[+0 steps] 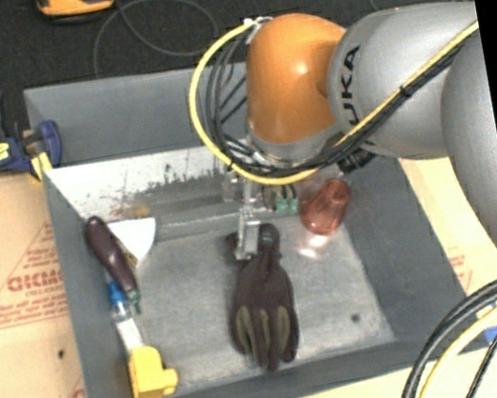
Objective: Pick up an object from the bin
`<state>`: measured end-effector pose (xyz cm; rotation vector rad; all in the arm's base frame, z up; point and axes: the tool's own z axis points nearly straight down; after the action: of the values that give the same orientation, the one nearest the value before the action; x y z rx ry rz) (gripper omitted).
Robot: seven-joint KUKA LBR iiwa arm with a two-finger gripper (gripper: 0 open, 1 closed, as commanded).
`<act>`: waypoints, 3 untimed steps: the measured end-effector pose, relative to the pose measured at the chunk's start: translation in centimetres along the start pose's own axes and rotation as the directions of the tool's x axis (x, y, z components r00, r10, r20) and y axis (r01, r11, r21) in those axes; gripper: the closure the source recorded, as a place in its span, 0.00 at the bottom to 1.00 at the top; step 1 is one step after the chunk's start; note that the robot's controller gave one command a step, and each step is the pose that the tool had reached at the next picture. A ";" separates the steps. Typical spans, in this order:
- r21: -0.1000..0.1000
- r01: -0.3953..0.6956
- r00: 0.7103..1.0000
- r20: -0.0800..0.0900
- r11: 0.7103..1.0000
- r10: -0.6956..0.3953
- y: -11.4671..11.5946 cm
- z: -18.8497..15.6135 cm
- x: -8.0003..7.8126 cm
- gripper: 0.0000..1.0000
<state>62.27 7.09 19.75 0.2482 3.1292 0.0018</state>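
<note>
A dark brown glove (263, 310) lies at lower centre of the grey bin (384, 265). At centre right is a translucent red cup (326, 206), at left a maroon handle (109, 256), at lower left a yellow block (151, 372).

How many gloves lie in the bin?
1. A dark fabric glove lies at the front middle of the bin, fingers toward the front wall, cuff at the gripper. The arm may hide others.
</note>
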 end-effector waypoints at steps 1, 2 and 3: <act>-0.003 0.031 0.999 0.014 1.000 -0.031 -1.4 1.9 -0.2 0.00; -0.005 -0.113 0.993 0.014 0.994 0.113 -3.2 4.4 -0.7 0.00; -0.006 -0.324 0.946 0.009 0.946 0.324 -4.7 6.5 -1.4 0.00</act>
<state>62.88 2.23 13.26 0.7563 3.0360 0.0078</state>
